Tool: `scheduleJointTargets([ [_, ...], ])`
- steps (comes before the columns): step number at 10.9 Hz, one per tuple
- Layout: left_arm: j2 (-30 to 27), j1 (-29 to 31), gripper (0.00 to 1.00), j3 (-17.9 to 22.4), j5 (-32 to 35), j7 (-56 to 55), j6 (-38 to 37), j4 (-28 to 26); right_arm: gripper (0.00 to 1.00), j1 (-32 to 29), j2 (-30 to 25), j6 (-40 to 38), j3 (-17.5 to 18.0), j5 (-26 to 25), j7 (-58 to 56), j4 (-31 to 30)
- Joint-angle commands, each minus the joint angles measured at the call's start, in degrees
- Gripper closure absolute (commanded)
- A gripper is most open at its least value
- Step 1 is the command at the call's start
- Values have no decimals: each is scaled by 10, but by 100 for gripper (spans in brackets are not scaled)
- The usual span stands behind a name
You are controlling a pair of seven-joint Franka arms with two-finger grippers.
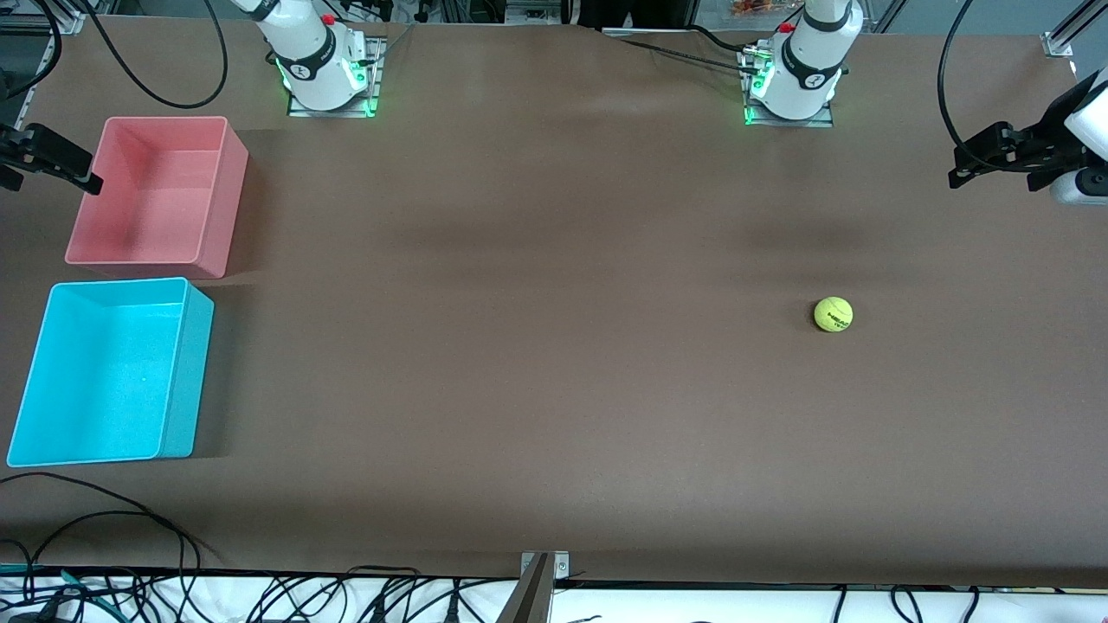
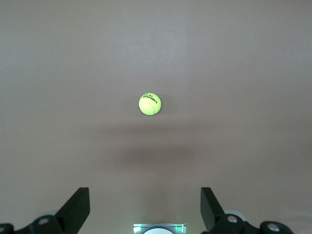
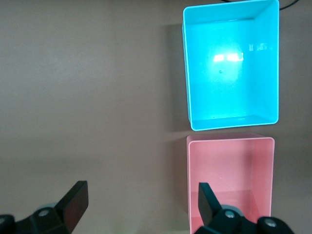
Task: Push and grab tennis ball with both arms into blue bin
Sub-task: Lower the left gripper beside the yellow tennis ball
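The tennis ball, yellow-green with dark lettering, lies alone on the brown table toward the left arm's end. My left gripper hangs high over the table edge at that end, open and holding nothing, well apart from the ball. The blue bin stands with nothing in it at the right arm's end, nearer to the front camera than the pink bin. My right gripper hovers open beside the pink bin, nothing between its fingers.
The pink bin sits next to the blue bin, with nothing in it, closer to the robots' bases. The left arm's base and the right arm's base stand along the table's back edge. Cables lie along the front edge.
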Motion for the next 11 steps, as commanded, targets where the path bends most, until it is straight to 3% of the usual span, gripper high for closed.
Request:
scheduleJointTargets([
  [1, 0, 6, 0, -3, 5, 6, 0, -1, 0, -1, -1, -11, -1, 9, 4, 11],
  [3, 14, 10, 0, -2, 5, 11, 17, -52, 0, -1, -1, -11, -1, 9, 3, 10],
  [6, 15, 13, 0, -3, 39, 12, 63, -82, 0, -1, 0, -12, -2, 9, 1, 10],
  [11, 17, 22, 0, -2, 26, 13, 122, -119, 0, -2, -2, -20, -15, 9, -2, 11],
])
